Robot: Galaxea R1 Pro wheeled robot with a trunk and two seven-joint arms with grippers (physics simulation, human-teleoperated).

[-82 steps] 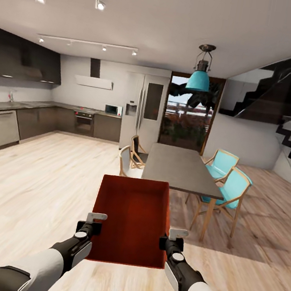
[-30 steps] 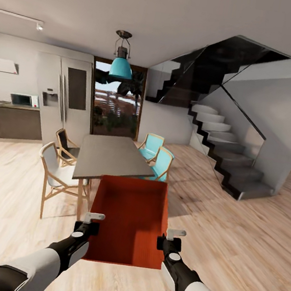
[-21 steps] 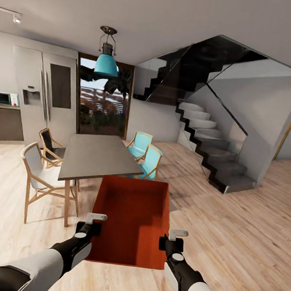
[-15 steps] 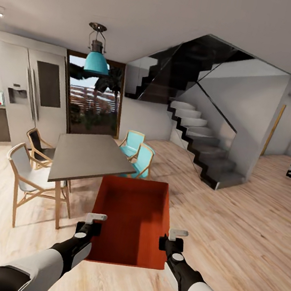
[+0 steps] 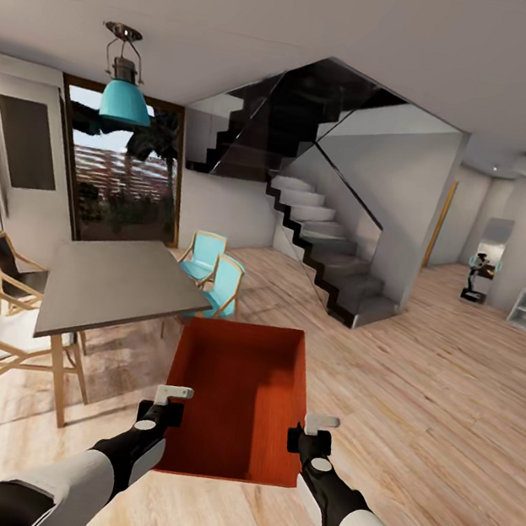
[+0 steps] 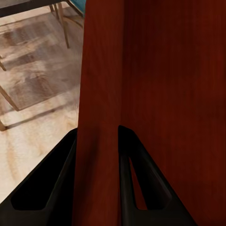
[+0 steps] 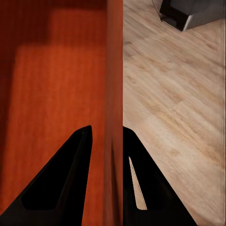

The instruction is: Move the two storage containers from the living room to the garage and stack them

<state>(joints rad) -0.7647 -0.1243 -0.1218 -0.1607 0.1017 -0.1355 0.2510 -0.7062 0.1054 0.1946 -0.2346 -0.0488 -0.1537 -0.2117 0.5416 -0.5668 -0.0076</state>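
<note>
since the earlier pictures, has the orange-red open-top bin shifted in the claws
No. The orange-red open-top bin sits as before between the left claw and right claw; only the room swung past as the camera turned.

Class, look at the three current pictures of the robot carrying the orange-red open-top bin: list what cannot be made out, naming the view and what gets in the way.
- Orange-red open-top bin: its underside, head view; hidden by its own floor and walls.
- Grey dining table: far legs, head view; hidden by the tabletop.
- Small dark figure down the hallway, head view: too small to identify.
- Left gripper and right gripper: contact faces, wrist views; hidden by the bin's walls.
</note>
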